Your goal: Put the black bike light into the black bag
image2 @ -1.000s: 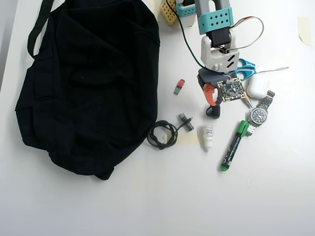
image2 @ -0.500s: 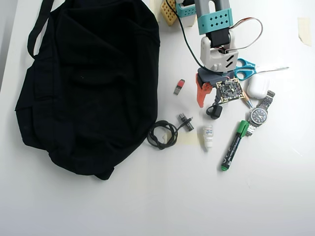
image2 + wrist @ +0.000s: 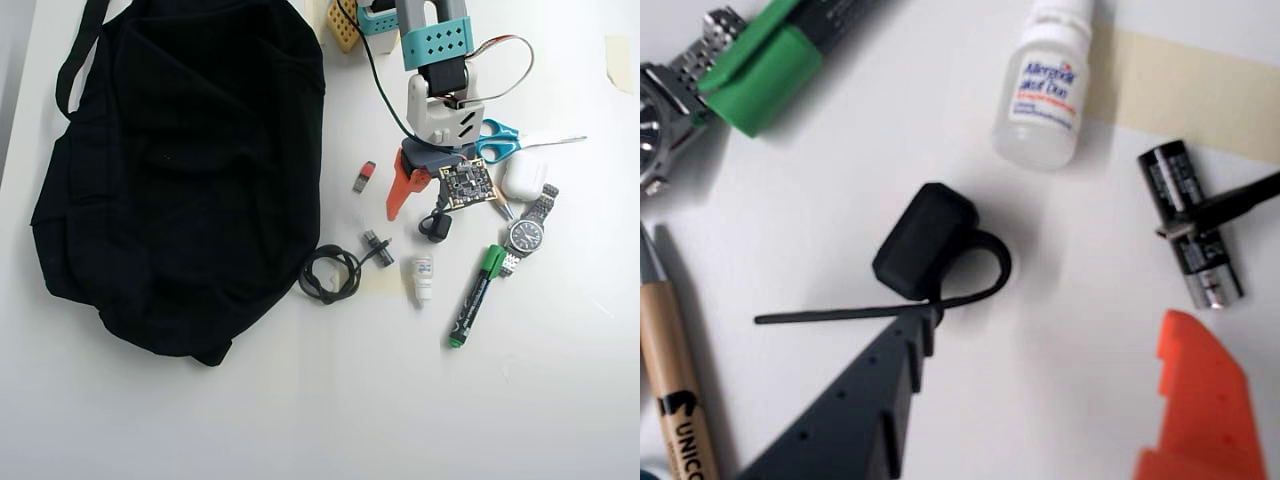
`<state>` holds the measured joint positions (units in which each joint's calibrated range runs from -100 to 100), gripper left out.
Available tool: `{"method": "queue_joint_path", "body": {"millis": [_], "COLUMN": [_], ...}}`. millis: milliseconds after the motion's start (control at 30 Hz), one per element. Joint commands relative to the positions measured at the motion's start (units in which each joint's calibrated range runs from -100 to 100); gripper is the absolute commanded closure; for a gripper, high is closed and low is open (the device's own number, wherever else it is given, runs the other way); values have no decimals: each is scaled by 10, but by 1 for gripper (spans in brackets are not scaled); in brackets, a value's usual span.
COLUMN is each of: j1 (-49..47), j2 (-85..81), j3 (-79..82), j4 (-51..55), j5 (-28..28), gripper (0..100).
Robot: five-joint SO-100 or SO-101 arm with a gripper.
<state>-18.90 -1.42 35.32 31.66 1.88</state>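
Note:
The black bike light lies on the white table, a rounded lump with a thin strap looping right and a tail running left. In the overhead view it sits right of centre. My gripper is open just above it. The dark grey finger has its tip at the strap. The orange finger stands well apart to the right. The light is just ahead of the grey finger's tip, not held. The overhead view shows the gripper right of the big black bag, which fills the left half.
Around the light lie a dropper bottle, a green marker, a watch, a wooden pen and a small black cylinder. The overhead view also shows a coiled cable, scissors, a white case and a red-black stick.

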Motion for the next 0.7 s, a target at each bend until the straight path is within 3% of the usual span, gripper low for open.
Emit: {"method": "queue_joint_path", "body": {"millis": [0,667], "j1": [-4,-53], "j2": [-11,82], "j3": [-19,-126], "j4": [-11,-13], "j5": [0,-27], "gripper": [70,70]}}
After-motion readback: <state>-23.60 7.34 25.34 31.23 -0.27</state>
